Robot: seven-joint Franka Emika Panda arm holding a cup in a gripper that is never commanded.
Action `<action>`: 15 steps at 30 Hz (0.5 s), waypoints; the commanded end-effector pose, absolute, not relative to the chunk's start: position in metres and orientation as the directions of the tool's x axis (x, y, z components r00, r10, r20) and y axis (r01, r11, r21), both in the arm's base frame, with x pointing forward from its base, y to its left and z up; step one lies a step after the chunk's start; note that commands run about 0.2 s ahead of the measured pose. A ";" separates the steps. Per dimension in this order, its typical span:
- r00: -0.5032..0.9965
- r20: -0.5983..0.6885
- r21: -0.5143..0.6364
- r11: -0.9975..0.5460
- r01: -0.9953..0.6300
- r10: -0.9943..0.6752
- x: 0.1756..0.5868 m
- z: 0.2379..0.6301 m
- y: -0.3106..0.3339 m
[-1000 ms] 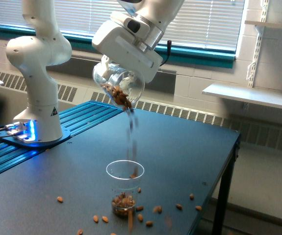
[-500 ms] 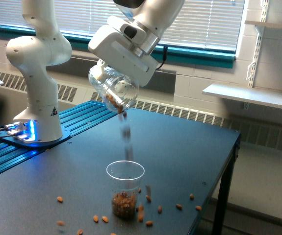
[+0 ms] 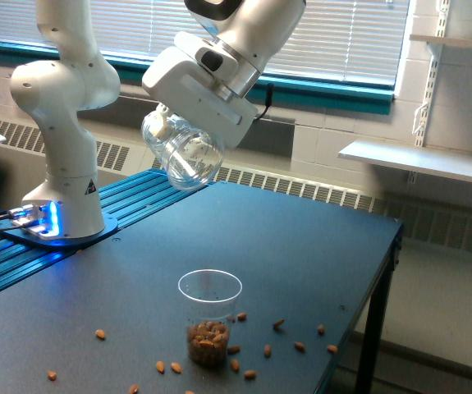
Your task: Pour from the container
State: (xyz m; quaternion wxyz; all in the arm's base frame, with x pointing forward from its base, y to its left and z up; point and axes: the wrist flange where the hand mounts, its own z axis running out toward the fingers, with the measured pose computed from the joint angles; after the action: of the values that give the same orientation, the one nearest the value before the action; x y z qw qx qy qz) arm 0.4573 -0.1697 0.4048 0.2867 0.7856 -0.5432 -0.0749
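The white robot arm's jaws (image 3: 188, 123) clamp the clear, rounded, wide-mouthed plastic container (image 3: 182, 152), tipped mouth-down and looking empty, high at 12 o'clock above the small tapered clear plastic cup (image 3: 209, 316) of brown nuts (image 3: 208, 341); stray nuts dot the dark surface (image 3: 301, 246)

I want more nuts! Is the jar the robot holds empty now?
Looks empty: the tipped container shows clear plastic, no nuts inside.

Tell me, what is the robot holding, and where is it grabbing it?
The gripper holds the clear jar, tipped mouth-down. It seems to clamp the jar's upper side, but the fingers are hidden.
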 end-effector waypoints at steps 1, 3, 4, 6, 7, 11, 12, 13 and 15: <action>0.412 0.192 0.538 -0.255 -0.803 -0.891 0.457 0.408 -0.173; 0.414 0.193 0.541 -0.256 -0.801 -0.889 0.457 0.408 -0.173; 0.416 0.194 0.543 -0.256 -0.800 -0.889 0.458 0.408 -0.174; 0.419 0.194 0.548 -0.256 -0.796 -0.887 0.458 0.407 -0.174; 0.419 0.192 0.548 -0.257 -0.796 -0.887 0.459 0.407 -0.174; 0.419 0.190 0.545 -0.260 -0.797 -0.888 0.461 0.407 -0.175; 0.419 0.190 0.544 -0.261 -0.798 -0.888 0.461 0.408 -0.175; 0.419 0.189 0.543 -0.261 -0.798 -0.888 0.461 0.408 -0.174; 0.421 0.187 0.542 -0.265 -0.798 -0.888 0.462 0.408 -0.174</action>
State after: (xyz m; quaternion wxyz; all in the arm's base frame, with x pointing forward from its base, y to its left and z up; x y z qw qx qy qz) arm 0.4597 -0.1729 0.4061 0.2904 0.7877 -0.5381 -0.0752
